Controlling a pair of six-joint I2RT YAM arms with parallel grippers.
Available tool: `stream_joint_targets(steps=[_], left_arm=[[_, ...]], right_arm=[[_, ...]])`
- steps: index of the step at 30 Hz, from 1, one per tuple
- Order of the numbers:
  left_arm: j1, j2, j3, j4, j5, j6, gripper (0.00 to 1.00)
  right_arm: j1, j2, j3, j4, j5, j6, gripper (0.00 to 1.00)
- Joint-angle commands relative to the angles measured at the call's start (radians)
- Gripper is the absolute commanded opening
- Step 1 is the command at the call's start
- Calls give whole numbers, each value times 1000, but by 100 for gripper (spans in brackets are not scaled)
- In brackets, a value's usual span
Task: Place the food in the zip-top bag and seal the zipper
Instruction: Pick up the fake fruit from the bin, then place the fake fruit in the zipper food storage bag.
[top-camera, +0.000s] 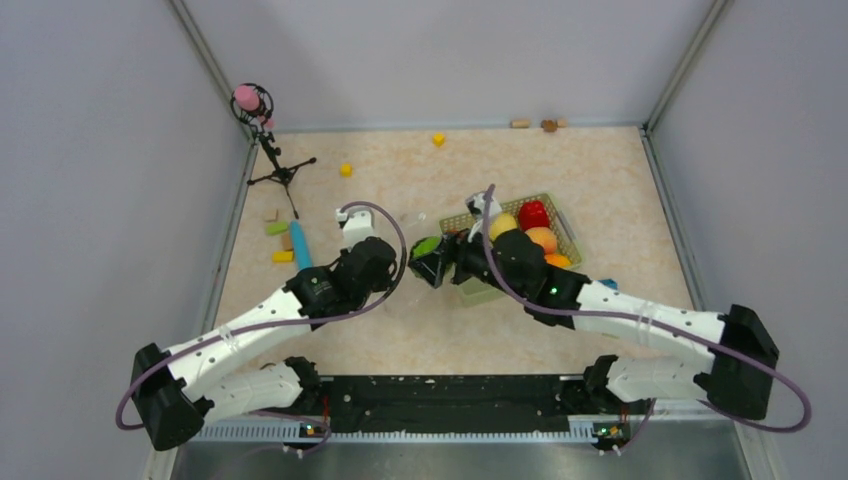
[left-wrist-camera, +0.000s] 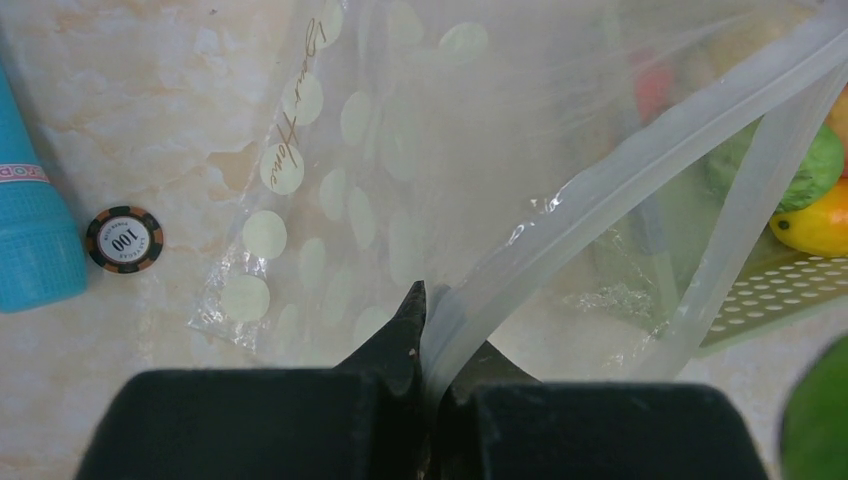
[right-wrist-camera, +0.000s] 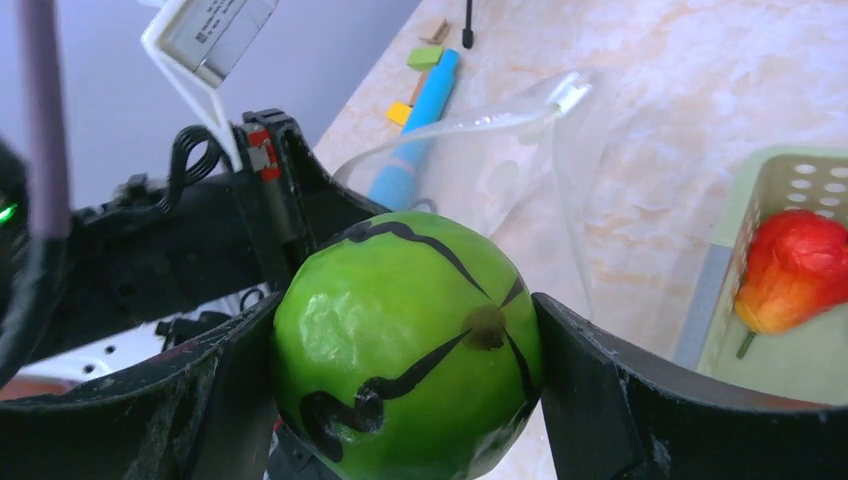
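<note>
While our left gripper pinches the zipper of the zip-top bag, our right gripper clamps the melon at the bag's 3 o'clock; the floppy mouth may collapse, blocking entry.

White arms, black joints, looping purple cables.

Near half of basket hid under right arm. Through zip-top bag, food showed blurred. Far off, bits were too small to name.
</note>
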Motion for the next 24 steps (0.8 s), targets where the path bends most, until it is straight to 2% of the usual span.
stream_joint_targets(steps=[1, 7, 11, 14, 20, 24], left_arm=[[2, -30, 22, 28, 25, 4, 0], [2, -93, 4, 41, 62, 5, 0], [2, -145, -20, 70, 109, 10, 0], [2, -168, -29, 74, 96, 4, 0], [2, -173, -24, 59, 83, -3, 0], [2, -166, -22, 51, 70, -8, 0]], right_arm=[[61, 140, 133, -31, 166, -47, 59], [112, 285, 243, -70, 370, 41, 64], [137, 372, 344, -181, 437, 103, 76], [158, 422, 411, -249, 461, 106, 88], [174, 472, 516, -340, 486, 90, 96], [174, 457, 513, -340, 473, 85, 98]])
